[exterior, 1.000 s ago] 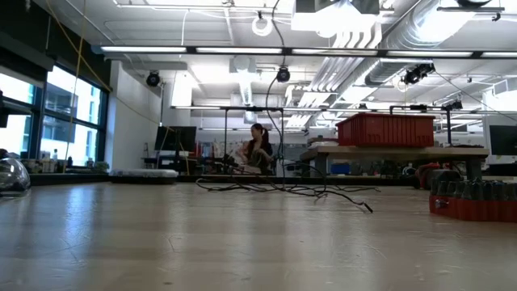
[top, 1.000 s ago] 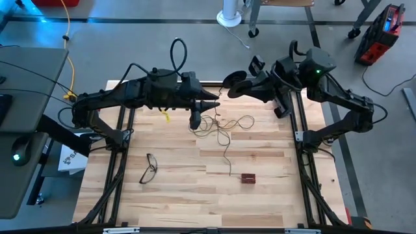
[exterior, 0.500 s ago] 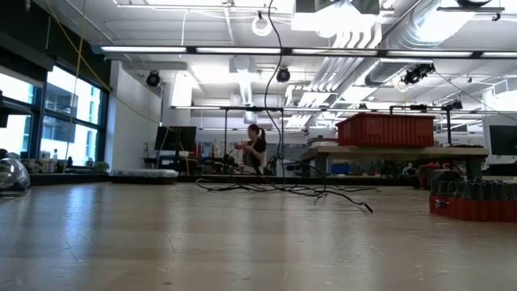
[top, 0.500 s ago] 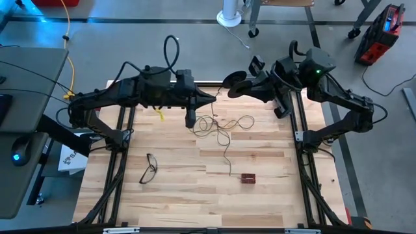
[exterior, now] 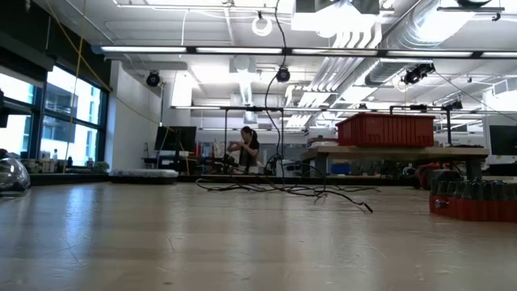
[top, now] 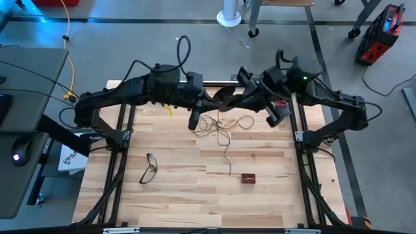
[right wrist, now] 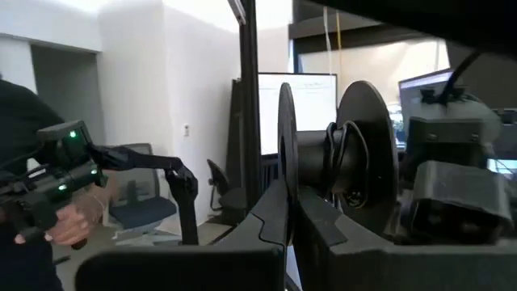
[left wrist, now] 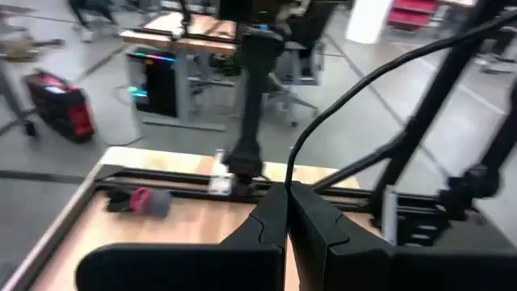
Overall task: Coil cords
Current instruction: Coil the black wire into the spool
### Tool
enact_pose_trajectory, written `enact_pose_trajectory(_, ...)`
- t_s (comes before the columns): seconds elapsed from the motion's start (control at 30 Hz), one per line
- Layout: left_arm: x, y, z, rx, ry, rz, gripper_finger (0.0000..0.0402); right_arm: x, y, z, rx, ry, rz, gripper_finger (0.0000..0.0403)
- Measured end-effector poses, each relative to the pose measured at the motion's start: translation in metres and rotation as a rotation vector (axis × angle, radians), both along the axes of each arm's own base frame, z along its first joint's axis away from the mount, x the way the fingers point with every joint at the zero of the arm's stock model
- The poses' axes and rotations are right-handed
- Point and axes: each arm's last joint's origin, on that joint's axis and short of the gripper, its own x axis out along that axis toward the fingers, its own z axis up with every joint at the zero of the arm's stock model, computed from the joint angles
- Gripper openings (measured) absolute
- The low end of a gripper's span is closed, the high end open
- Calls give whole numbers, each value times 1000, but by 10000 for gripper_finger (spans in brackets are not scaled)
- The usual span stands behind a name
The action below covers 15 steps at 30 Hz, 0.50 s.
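The cord is one thin dark wire. Its loose tangle (top: 224,127) lies on the wooden table's far middle, and one strand (exterior: 277,97) rises from the heap (exterior: 283,190) out of the top of the low view. High over the far edge my right gripper (top: 234,99) is shut on the small black reel (top: 223,99). Coming from the left, my left gripper (top: 213,101) is shut right beside the reel. In its wrist view a dark strand (left wrist: 323,121) rises from its fingertips. My left gripper pinches the cord between its two shut fingertips (left wrist: 275,212); the strand (left wrist: 296,166) leaves them and curves up and away. The fingers point nearly level toward the table's right. My right gripper pinches the rim of the reel's near flange (right wrist: 284,174) between its fingertips, coming about level from the table's right. The reel stands on edge, lifted clear, its second flange (right wrist: 367,153) beyond.
Black-framed eyeglasses (top: 149,168) lie at the near left and a small red-brown block (top: 247,177) near the cord's free end. Metal frame rails (top: 120,130) run along both table sides. A person's hand (right wrist: 77,218) shows in the room beyond.
My right gripper has carried the reel toward the table's left, up to my left gripper. My left gripper has shut and turned a little at the wrist. The tangle on the table has stayed where it was.
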Motion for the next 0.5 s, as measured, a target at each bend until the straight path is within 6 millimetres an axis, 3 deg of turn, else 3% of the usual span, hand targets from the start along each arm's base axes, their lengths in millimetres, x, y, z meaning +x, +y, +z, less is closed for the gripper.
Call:
enact_pose_trajectory(0.3,11,-1,0,80,-71,-108,0,30,17,-13,26,1,67,0)
enact_pose_trajectory(0.5,2,7,8,139,-106,-90,0,42,24,-23,64,62,96,0)
